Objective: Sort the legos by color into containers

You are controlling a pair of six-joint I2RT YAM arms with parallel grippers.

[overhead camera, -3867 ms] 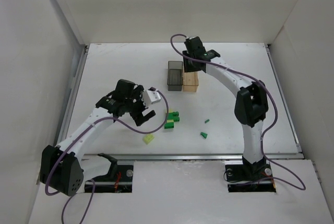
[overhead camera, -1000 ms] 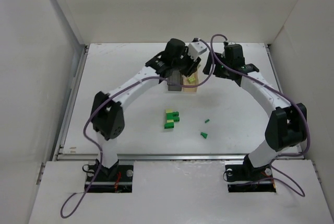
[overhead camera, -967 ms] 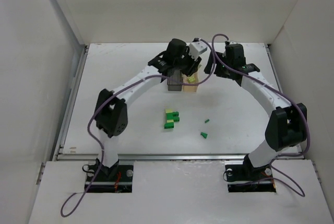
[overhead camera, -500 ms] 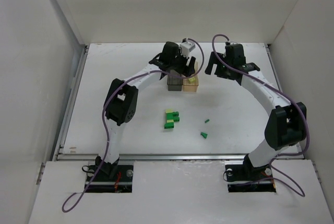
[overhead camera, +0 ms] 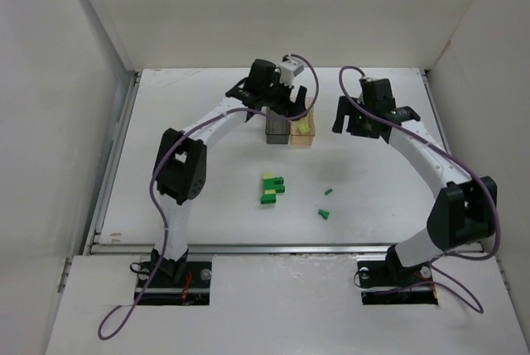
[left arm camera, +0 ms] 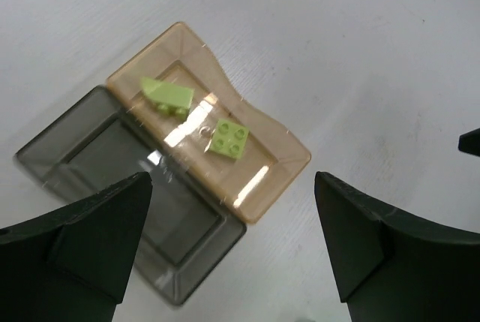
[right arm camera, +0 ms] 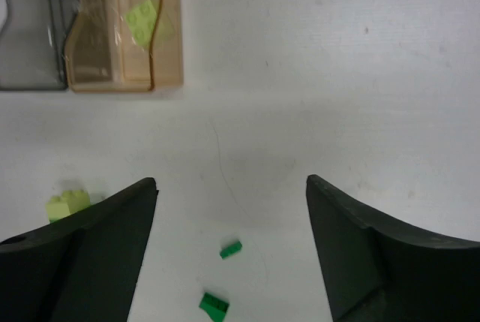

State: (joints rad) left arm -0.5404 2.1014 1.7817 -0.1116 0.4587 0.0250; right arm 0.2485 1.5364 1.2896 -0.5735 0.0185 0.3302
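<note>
Hovering open-jawed and empty, the left gripper (left arm camera: 231, 187) has just dropped a second pale brick (left arm camera: 229, 139) into the tan container (left arm camera: 264, 173) — the mixed pile (overhead camera: 272, 189) at 6 o'clock awaits sorting.

white table (overhead camera: 166, 107) | white enclosure walls (overhead camera: 50, 123) | metal rail (overhead camera: 281, 247) along near edge

Left hand (left arm camera: 231, 187) and right hand (right arm camera: 231, 183), both agape.
</note>
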